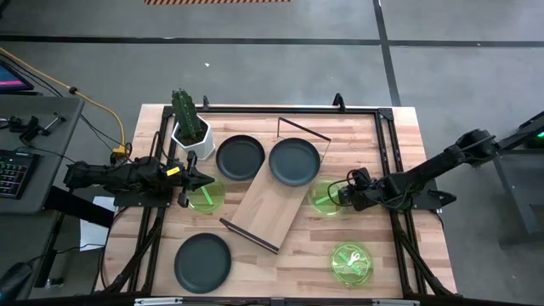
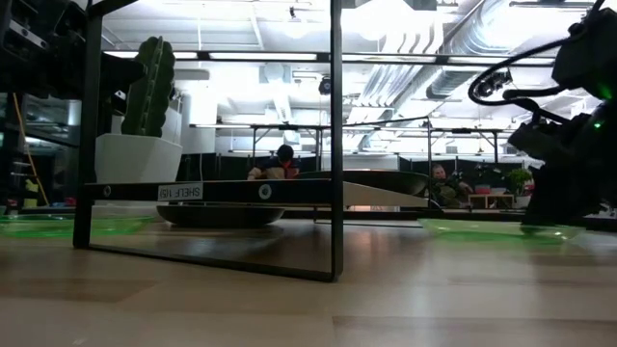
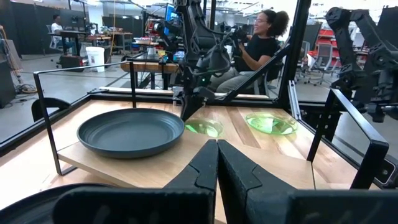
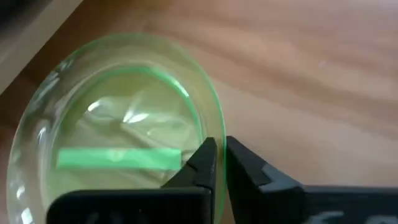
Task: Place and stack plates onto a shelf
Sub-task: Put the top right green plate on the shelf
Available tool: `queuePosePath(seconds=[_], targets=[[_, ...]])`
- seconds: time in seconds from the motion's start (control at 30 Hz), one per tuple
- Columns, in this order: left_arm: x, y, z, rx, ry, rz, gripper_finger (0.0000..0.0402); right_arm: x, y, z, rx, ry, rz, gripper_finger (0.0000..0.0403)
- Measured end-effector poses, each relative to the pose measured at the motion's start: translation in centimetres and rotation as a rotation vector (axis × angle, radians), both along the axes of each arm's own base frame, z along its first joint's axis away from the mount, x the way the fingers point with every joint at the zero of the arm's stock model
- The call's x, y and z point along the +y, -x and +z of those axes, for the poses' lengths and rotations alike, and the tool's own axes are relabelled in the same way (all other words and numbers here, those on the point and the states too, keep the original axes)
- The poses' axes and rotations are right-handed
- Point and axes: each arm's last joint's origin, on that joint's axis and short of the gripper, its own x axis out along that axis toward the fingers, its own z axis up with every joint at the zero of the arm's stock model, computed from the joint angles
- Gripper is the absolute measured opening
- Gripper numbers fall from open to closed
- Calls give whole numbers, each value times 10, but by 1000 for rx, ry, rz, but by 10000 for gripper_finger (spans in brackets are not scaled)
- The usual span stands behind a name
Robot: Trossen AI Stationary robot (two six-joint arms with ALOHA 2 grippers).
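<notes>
1. Nearest the front table edge lie two plates not yet dealt with: a black plate (image 1: 202, 262) at the left front and a green plate (image 1: 351, 260) at the right front, well apart from each other.

2. Between them, set at an angle across the table's middle, stands the shelf (image 1: 270, 206), its plank carrying one black plate (image 1: 294, 161) at the far end; the near end is bare.

3. The right gripper (image 4: 221, 163) is at work just right of the shelf. Its fingers are pinched nearly together on the near rim of a translucent green plate (image 4: 118, 155), one finger inside the rim and one outside (the grip looks thin, only at the edge).

4. To do this lift well, I judge the pinch should stay firm and the plate be raised level, since a rim hold lets it tip; then carry it over the shelf's frame leg before lowering onto the plank or the plate there.

5. The left gripper (image 3: 216, 163) waits at the shelf's left, fingers shut and holding nothing, above another green plate (image 1: 206, 196).

6. Farthest back, a black plate (image 1: 240, 156) sits on the table beside a potted cactus (image 1: 189, 126).
</notes>
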Motion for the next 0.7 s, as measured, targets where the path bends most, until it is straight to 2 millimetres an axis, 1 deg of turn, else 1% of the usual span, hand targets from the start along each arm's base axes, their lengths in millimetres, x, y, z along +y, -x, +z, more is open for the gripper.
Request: queuePosePath(seconds=[0.1,0.3,0.57,0.7], targets=[[0,0,0,0,0,0,0,1,1,8,-41,-55,56,2],[0,0,0,0,0,0,0,1,6,26,-150,-119,148,0],[0,0,0,0,0,0,0,4,13,43,-247,-247,337,0],[0,0,0,0,0,0,0,6,13,53,-336,-262,447,0]])
